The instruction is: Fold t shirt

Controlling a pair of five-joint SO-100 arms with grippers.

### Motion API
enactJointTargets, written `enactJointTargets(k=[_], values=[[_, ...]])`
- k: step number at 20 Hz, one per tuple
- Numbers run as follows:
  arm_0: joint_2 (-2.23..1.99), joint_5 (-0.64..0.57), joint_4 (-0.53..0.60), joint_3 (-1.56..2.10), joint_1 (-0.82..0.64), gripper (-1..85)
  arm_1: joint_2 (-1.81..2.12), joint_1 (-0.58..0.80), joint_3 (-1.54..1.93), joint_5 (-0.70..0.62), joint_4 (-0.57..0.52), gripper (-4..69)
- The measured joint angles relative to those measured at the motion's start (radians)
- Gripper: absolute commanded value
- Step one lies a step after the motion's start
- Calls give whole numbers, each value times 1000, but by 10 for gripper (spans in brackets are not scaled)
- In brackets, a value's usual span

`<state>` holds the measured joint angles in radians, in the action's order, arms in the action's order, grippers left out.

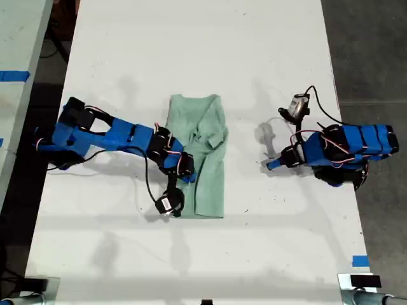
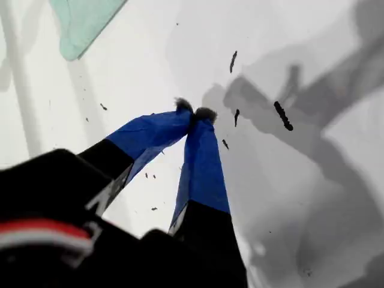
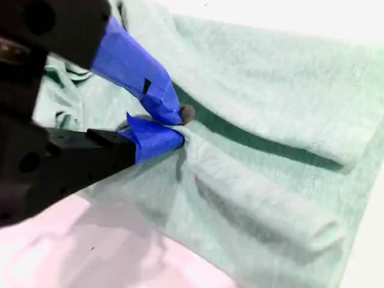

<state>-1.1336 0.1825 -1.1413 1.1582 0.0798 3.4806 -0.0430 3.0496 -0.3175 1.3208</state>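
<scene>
The pale mint-green t shirt [image 1: 213, 184] lies partly folded into a long strip in the middle of the white table [image 1: 191, 51], with a bunched wrinkle near its upper half. My second gripper [image 1: 187, 175] comes in from the exterior view's left and sits on the shirt's edge. In the second wrist view the gripper [image 3: 180, 123] is shut, pinching a ridge of the t shirt [image 3: 270, 120]. My first gripper [image 1: 267, 166] is at the exterior view's right, apart from the shirt. It is shut on nothing [image 2: 195, 114] just over bare table, with a corner of the t shirt [image 2: 84, 21] far off.
A small camera on a cable [image 1: 297, 105] stands beside the first arm. Blue tape [image 1: 359, 260] marks the table near the exterior view's lower right. A second table [image 1: 19, 63] borders the exterior view's left, and dark floor [image 1: 369, 51] lies past the right edge.
</scene>
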Motion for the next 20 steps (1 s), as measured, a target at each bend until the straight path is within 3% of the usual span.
enactJointTargets(k=[2, 6, 10, 12, 17, 20], values=[[94, -25, 2, -63, -5, 151, 0, 0, 0, 0, 0, 14], [91, -40, -34, -72, -5, 128, 0, 0, 0, 0, 0, 14], [-95, -21, -183, -72, -5, -2, 0, 0, 0, 0, 0, 14], [-238, 40, -293, -25, -6, -2, 0, 0, 0, 0, 0, 14], [-769, 195, -333, 531, -66, -3, 0, 0, 0, 0, 0, 14], [-1178, 222, -218, 1002, -114, -3, 0, 0, 0, 0, 0, 14]])
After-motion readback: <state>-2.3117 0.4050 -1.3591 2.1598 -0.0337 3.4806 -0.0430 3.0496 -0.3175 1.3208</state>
